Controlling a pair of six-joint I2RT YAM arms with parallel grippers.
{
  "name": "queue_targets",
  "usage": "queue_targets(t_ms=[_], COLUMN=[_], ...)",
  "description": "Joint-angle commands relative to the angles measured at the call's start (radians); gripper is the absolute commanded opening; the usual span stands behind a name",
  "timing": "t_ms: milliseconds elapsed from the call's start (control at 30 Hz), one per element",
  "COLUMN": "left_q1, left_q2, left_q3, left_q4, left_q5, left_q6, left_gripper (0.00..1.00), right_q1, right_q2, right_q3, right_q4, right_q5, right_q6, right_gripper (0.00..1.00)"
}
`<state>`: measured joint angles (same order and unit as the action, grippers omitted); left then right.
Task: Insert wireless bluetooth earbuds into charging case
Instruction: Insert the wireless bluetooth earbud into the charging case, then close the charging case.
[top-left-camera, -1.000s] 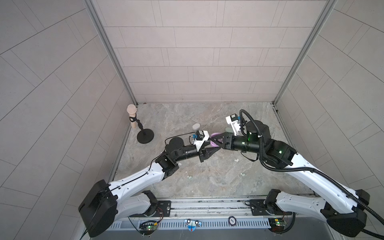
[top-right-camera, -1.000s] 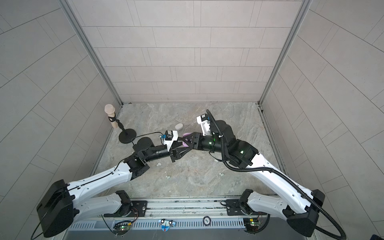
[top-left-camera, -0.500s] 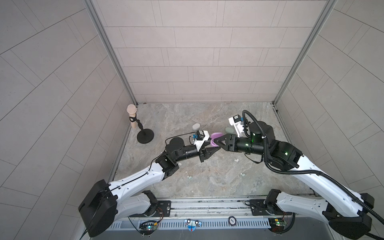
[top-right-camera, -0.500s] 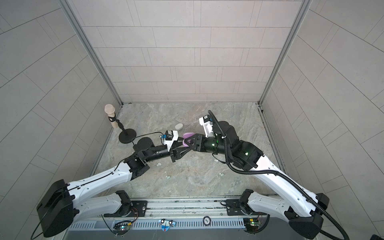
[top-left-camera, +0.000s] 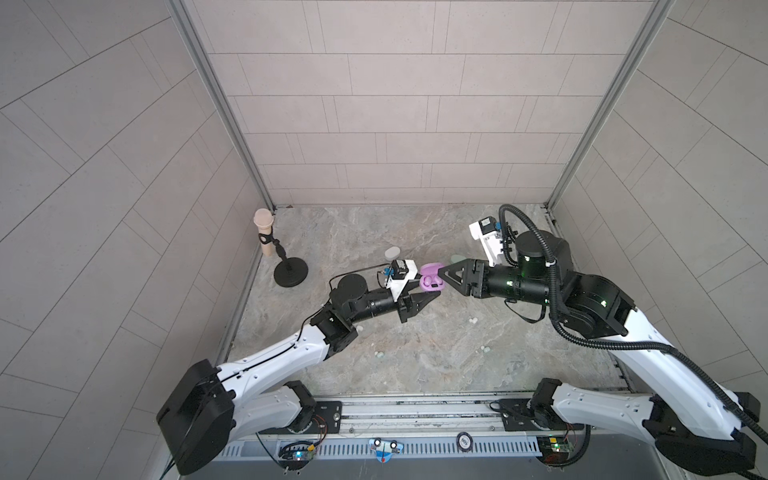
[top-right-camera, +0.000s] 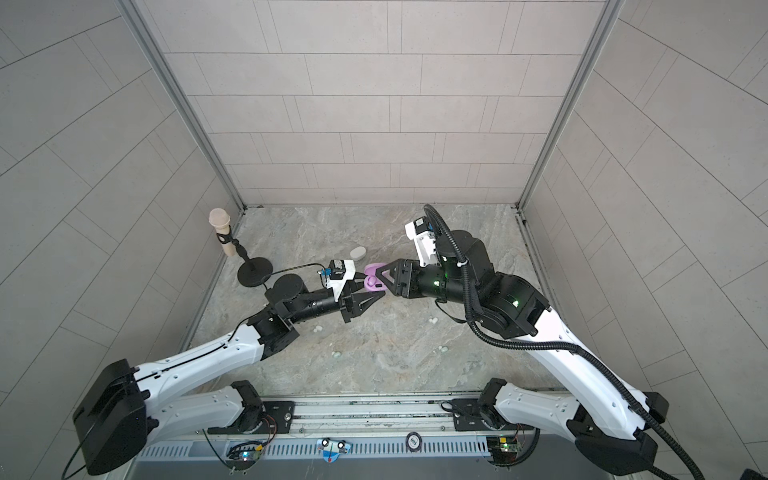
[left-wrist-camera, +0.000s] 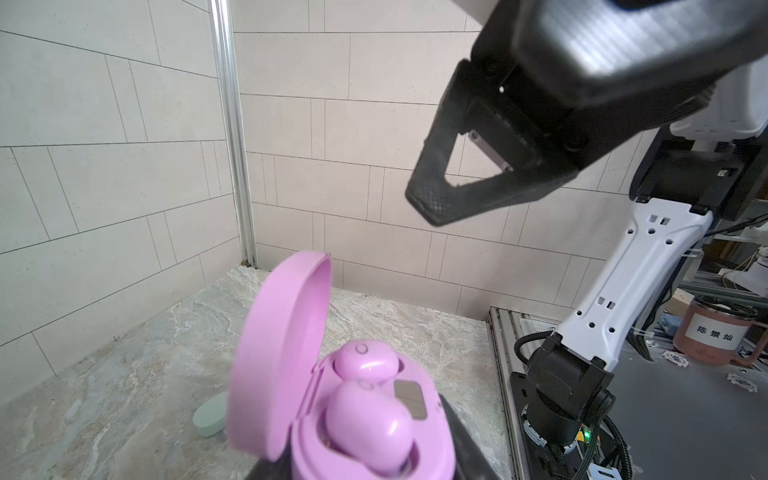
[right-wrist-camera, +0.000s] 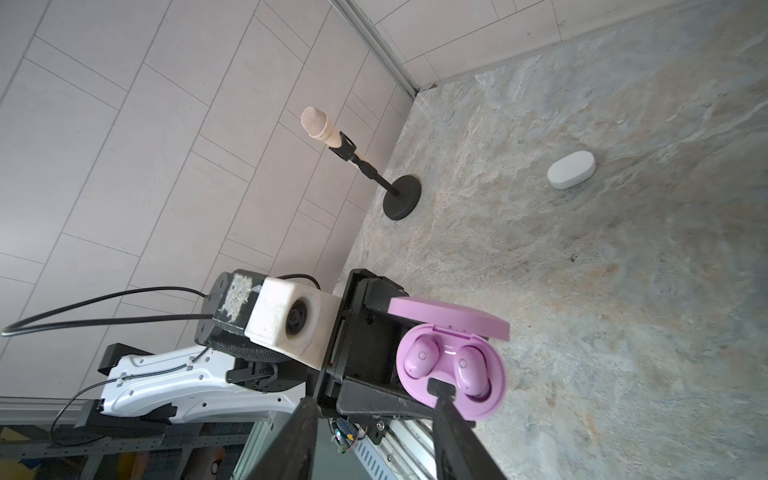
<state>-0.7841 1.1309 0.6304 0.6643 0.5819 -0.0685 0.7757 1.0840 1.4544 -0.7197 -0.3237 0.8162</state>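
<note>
A lilac charging case (top-left-camera: 432, 281) (top-right-camera: 374, 281) is raised off the table with its lid open. My left gripper (top-left-camera: 428, 289) is shut on its body, a dark finger (left-wrist-camera: 467, 453) at each side. Two lilac earbuds (right-wrist-camera: 422, 357) (right-wrist-camera: 471, 370) sit in its wells; the left wrist view shows them as well (left-wrist-camera: 365, 365) (left-wrist-camera: 368, 428). My right gripper (top-left-camera: 446, 276) (right-wrist-camera: 374, 395) stands open and empty just right of the case. Loose white earbuds (top-left-camera: 597, 320) (top-left-camera: 359, 327) and mint ones (top-left-camera: 484, 349) (top-left-camera: 379, 354) lie on the table.
A shut white case (top-left-camera: 392, 253) (right-wrist-camera: 570, 169) lies behind the left wrist. A mint case (left-wrist-camera: 210, 415) lies on the table beyond the lilac one, mostly hidden in both top views. A microphone on a black stand (top-left-camera: 264, 232) is at the back left corner.
My right gripper has opened and drawn back to the right, away from the lilac case. The left gripper has kept the case still.
</note>
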Motion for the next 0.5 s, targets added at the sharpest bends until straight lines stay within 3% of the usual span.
queue_targets(t_ms=[0, 200, 467], left_q1=[-0.002, -0.003, -0.003], left_q2=[-0.034, -0.048, -0.045], left_q3=[0.013, 0.004, 0.005], left_q4=[0.008, -0.007, -0.003], left_q5=[0.018, 0.023, 0.02], left_q6=[0.023, 0.03, 0.032], left_gripper=[0.22, 0.22, 0.22], right_q1=[-0.015, -0.073, -0.069], right_q2=[0.063, 0.144, 0.212], right_q3=[0.067, 0.159, 0.221], right_q4=[-0.117, -0.15, -0.197], right_q5=[0.042, 0.029, -0.015], right_q6=[-0.082, -0.154, -0.192], right_gripper=[0.48, 0.46, 0.41])
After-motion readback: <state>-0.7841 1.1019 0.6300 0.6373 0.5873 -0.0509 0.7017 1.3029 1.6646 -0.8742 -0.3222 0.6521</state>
